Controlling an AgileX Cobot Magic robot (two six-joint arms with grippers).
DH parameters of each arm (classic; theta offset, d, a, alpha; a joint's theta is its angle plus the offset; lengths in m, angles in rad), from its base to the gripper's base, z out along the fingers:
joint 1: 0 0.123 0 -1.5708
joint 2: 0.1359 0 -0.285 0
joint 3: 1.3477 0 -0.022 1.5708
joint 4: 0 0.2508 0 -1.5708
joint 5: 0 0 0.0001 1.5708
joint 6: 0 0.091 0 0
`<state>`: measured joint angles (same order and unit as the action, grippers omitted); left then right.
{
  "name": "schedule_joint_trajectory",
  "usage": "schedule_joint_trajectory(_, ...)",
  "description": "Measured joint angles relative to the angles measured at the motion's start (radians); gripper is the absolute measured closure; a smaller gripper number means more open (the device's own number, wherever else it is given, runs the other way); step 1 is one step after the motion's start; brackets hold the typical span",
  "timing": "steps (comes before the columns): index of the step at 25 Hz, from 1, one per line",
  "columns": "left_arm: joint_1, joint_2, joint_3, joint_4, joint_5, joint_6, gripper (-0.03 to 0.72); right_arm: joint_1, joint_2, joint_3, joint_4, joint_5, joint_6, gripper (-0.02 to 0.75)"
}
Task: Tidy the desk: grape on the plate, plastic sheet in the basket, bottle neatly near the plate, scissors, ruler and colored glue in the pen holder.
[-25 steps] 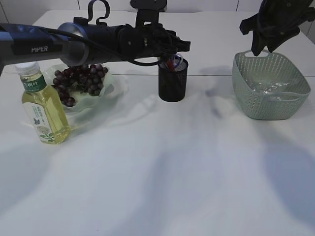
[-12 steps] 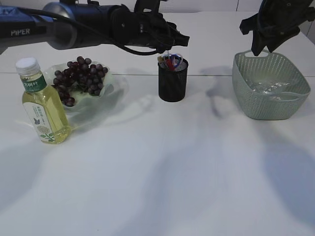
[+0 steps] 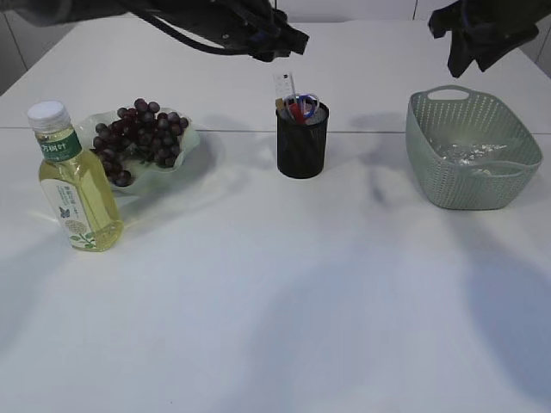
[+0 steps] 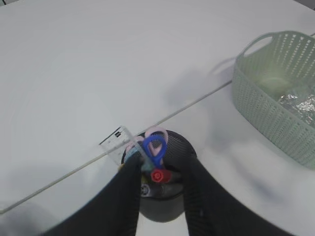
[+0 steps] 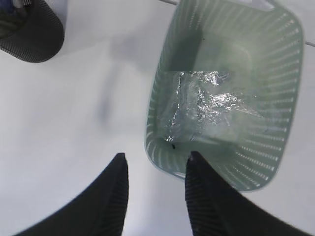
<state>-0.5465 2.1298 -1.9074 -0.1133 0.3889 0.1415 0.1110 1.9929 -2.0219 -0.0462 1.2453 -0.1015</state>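
Dark grapes [image 3: 138,138] lie on the pale green plate [image 3: 188,148]. The bottle [image 3: 76,185] of yellow liquid stands upright just left of the plate. The black mesh pen holder [image 3: 301,144] holds the scissors [image 4: 155,146] with blue and pink handles, the clear ruler [image 4: 115,142] and a red-capped glue [image 4: 157,175]. The crinkled plastic sheet [image 5: 206,103] rests inside the green basket [image 5: 162,98]. My left gripper [image 4: 161,162] hangs open and empty well above the holder. My right gripper [image 5: 157,155] is open and empty above the basket's near-left corner.
The basket [image 3: 472,172] sits at the right, the pen holder in the middle and the plate at the left, all near a seam that crosses the white table. Both arms [image 3: 250,26] are high at the frame's top edge.
My left arm has lifted up and away from the pen holder, leaving the items standing in it. The right gripper has risen slightly above the basket.
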Motion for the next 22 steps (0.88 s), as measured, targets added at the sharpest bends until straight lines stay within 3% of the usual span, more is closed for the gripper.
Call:
schedule_joint_trajectory(9, 0.029, -0.111, 0.000, 0.006, 0.176, -0.013, 0.409, 0.000, -0.080, 0.000, 0.023, 0.005, 0.010, 0.440)
schedule_joint_trajectory(17, 0.031, -0.198, 0.000, 0.089, 0.263, -0.081, 0.360, 0.000, -0.200, 0.000, 0.025, 0.008, 0.022, 0.439)
schedule_joint_trajectory(22, 0.031, -0.277, 0.000, 0.162, 0.343, -0.150, 0.349, 0.000, -0.284, 0.031, 0.030, 0.012, 0.037, 0.366)
